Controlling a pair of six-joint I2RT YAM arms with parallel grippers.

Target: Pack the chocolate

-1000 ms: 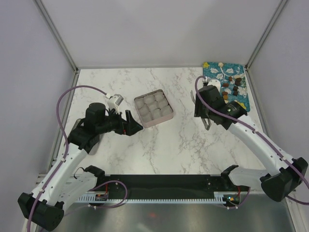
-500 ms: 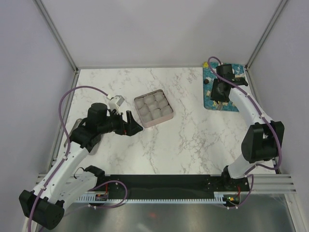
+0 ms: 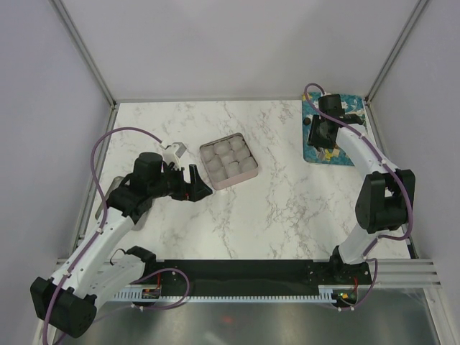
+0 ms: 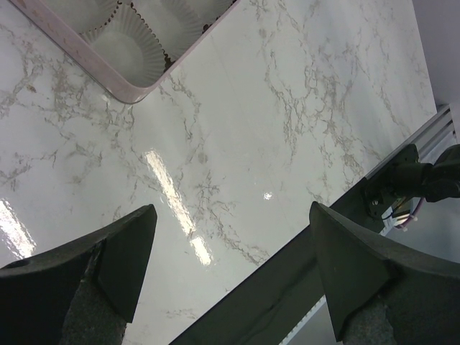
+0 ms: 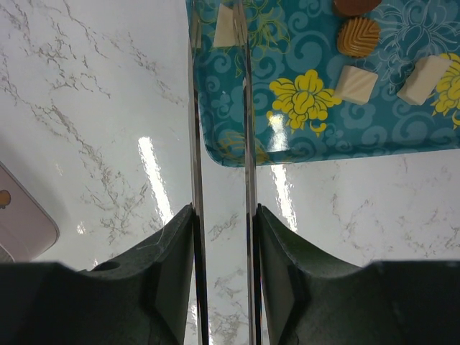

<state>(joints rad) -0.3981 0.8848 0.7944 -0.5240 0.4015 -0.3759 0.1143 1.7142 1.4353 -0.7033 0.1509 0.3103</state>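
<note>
Right wrist view crops tongs tips, perhaps around chocolate.

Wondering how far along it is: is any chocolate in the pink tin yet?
No, in the top view all nine paper cups inside the pink tin look pale and empty.

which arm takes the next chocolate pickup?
Right. The right pincer grips the tongs, whose tips sit over the tray beside a cream chocolate. The left pincer is open and empty near the tin, far from the tray.
</note>
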